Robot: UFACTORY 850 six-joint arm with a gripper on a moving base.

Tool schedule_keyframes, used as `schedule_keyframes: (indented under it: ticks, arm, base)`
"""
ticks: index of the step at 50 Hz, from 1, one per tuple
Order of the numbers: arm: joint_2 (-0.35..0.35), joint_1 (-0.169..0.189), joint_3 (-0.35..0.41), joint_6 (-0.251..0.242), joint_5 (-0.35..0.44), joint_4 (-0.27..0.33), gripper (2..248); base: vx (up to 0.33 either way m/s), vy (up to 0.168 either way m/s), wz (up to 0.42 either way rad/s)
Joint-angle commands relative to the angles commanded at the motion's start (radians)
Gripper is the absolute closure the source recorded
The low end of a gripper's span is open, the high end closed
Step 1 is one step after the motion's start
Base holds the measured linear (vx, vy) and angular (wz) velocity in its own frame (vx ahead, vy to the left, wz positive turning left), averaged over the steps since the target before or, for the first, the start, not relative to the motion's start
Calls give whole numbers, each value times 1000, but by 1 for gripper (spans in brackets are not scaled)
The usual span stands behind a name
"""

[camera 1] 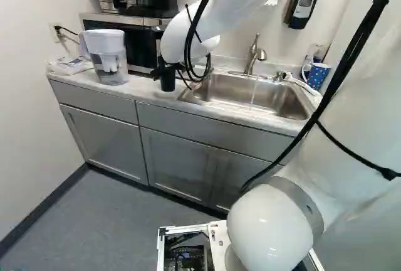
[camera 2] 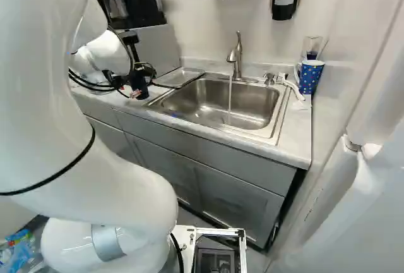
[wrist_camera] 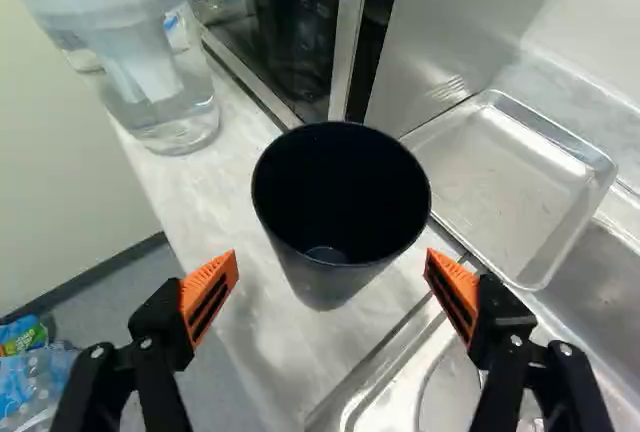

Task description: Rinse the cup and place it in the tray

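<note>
In the left base view my gripper is at the counter by the sink's near corner, partly hidden by cables. The black cup stands upright on the counter there. Seen from the wrist, the gripper is open, its orange pads wide apart; the cup is just ahead of the gap, its empty-looking mouth facing the camera, with no pad gripping it. The shallow metal tray lies beyond the cup, beside the sink. Water runs from the faucet into the sink.
A water pitcher stands on the counter left of the cup, with a microwave behind. At the sink's far side are a blue dotted mug and a white brush. The cabinet front drops below the counter edge.
</note>
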State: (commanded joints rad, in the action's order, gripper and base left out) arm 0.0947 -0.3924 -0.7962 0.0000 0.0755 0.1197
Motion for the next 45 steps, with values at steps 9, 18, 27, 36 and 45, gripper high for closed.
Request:
schedule_keyframes:
  ticks: [9,18,27,36,45]
  arm:
    - [1,0,1,0,41,0,3]
    - [27,4,25,0,73,0,3]
    - [38,8,36,0,73,0,3]
    - [38,8,36,0,73,0,3]
    - [40,11,38,0,73,0,3]
  base:
    - [0,0,0]
    - [0,0,0]
    - [0,0,0]
    - [0,0,0]
    - [0,0,0]
